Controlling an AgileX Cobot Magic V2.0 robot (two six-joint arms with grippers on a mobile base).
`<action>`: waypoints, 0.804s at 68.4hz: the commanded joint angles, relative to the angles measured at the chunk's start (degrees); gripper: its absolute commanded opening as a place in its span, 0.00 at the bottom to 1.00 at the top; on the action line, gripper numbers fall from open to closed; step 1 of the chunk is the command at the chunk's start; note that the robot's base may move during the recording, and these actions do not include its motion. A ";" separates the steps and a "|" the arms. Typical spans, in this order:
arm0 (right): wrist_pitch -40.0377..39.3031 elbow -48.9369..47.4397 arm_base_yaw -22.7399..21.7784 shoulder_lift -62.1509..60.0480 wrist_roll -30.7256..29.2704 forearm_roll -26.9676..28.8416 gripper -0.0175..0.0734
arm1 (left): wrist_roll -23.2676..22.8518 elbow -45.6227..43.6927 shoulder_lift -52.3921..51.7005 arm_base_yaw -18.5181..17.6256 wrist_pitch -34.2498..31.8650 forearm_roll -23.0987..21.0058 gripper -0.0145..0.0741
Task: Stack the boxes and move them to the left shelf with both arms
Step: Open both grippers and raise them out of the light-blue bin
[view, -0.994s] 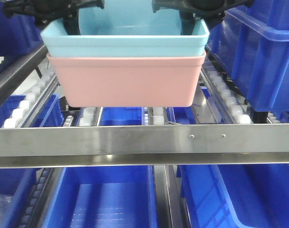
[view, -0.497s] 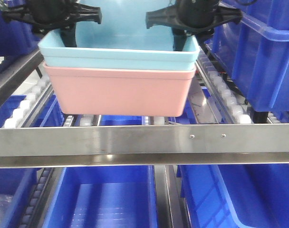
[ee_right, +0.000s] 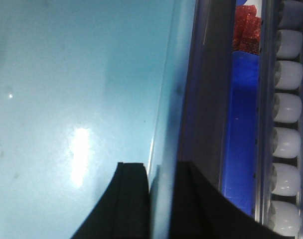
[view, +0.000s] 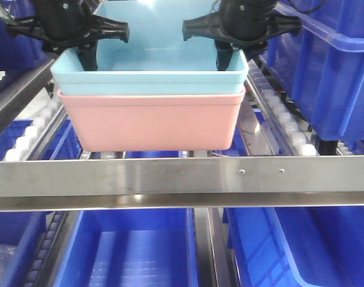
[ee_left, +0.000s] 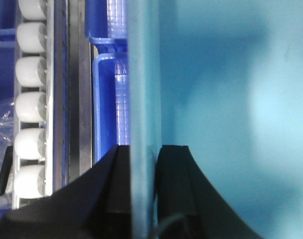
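Left gripper (view: 86, 57) reached down from above, its black fingers (ee_left: 174, 184) straddling the left wall of the turquoise box (view: 149, 81), clamped upon it. Right gripper (view: 225, 58) mirrored this pose, fingers (ee_right: 134, 199) pinching the same box's right wall.

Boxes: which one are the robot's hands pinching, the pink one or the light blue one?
The light blue box, nested on top. Both hands clamp its side walls; the pink box underneath is not touched.
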 commanded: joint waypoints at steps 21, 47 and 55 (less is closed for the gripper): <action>-12.42 -2.75 0.31 -4.40 -1.55 -1.57 0.82 | 0.06 -2.54 -3.39 -0.11 -5.69 0.38 0.59; -12.13 -2.75 0.38 -7.82 -1.55 -1.62 0.81 | 0.06 -3.21 -7.23 -0.11 -5.17 2.57 0.57; -9.83 -2.75 0.98 -10.57 -1.55 -1.62 0.64 | 0.06 -4.98 -9.38 -0.11 -1.84 2.57 0.48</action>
